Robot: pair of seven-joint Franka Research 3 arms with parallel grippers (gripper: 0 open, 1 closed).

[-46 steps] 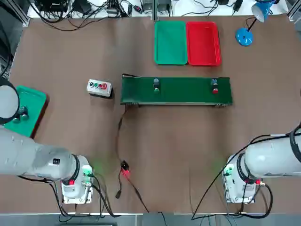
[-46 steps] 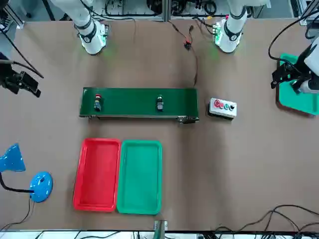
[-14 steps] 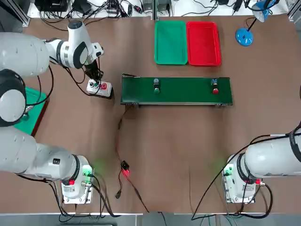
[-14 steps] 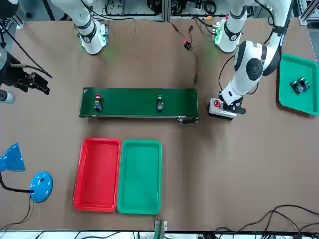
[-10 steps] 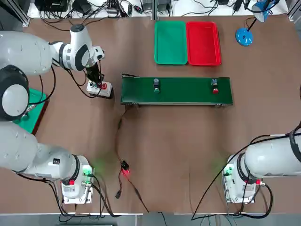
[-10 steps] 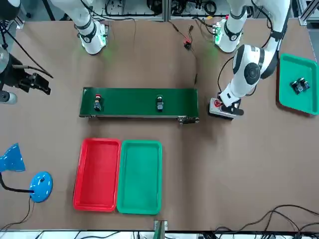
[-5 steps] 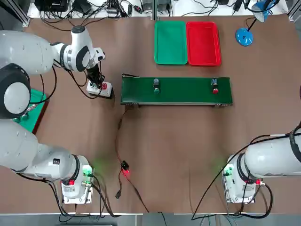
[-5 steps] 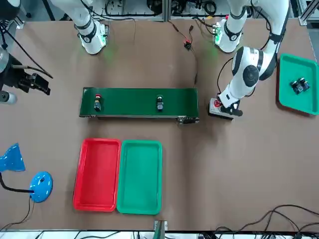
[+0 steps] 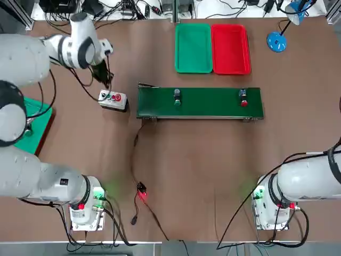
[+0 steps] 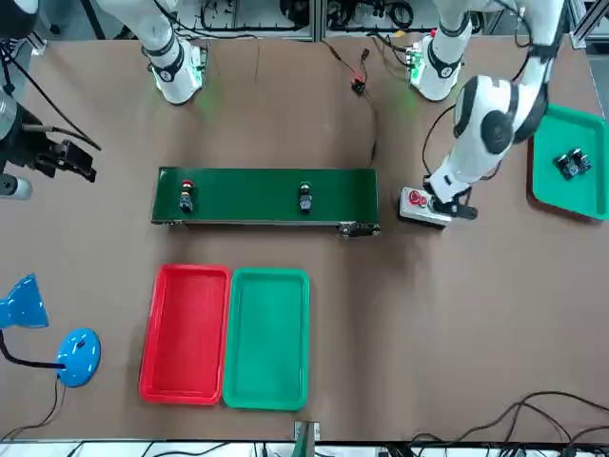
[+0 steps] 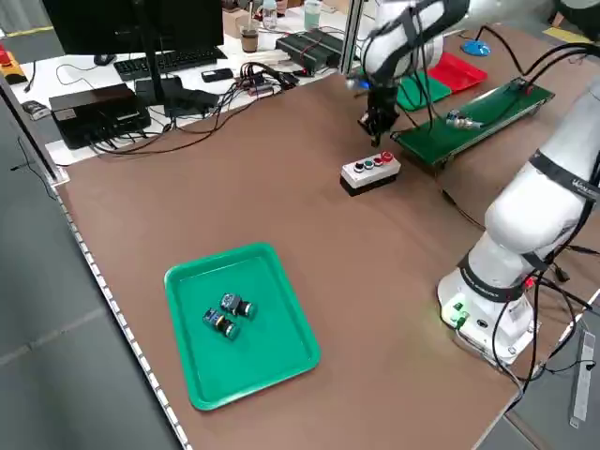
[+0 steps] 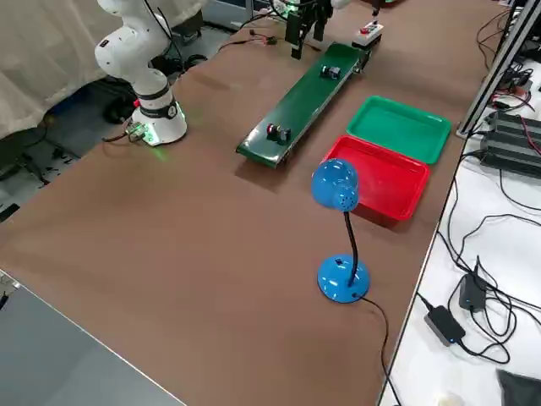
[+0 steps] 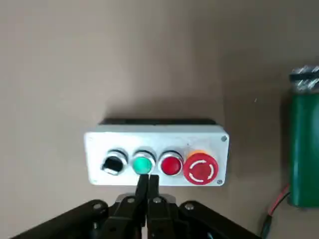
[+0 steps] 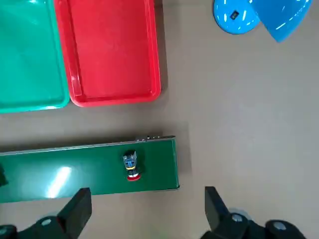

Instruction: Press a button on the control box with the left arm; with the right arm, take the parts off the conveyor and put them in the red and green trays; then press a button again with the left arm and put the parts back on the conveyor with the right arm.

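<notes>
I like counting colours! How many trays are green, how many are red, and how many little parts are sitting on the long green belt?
Green trays: 2, one beside the red one, one by the left arm
Red tray: 1
Parts on the conveyor: 2, and
Total: 5

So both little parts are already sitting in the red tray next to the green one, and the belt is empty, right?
Not quite. The top view shows both small parts on the long green conveyor belt. The red plastic tray beside the green plastic tray holds nothing yet.
</notes>
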